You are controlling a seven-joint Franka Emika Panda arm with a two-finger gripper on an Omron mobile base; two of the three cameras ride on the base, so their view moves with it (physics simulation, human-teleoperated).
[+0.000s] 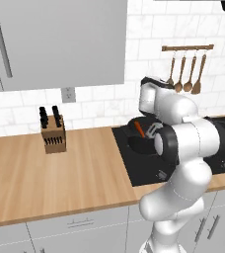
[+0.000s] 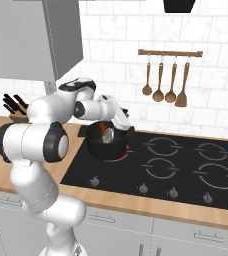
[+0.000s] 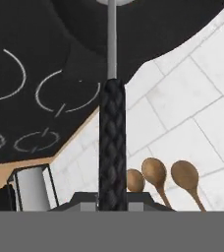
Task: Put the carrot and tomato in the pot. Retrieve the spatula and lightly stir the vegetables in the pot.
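The black pot (image 2: 99, 145) stands on the cooktop's left burner, also seen as the pot (image 1: 137, 143). My gripper (image 2: 121, 119) hangs over the pot's right rim, shut on the spatula's thin black handle (image 3: 112, 147). The handle runs into a silver shaft (image 3: 112, 44) that dips into the pot (image 3: 153, 29). The spatula's silver head (image 2: 108, 135) sits inside the pot, next to the orange carrot (image 2: 102, 129), which leans on the inner wall and shows again as the carrot (image 1: 140, 130). The tomato is hidden.
The black cooktop (image 2: 186, 160) spreads to the right of the pot. Brown wooden spoons (image 2: 166, 80) hang on a wall rail behind it. A knife block (image 1: 53, 131) stands on the wooden counter (image 1: 45, 178) to the left, under a grey wall cabinet (image 1: 60, 39).
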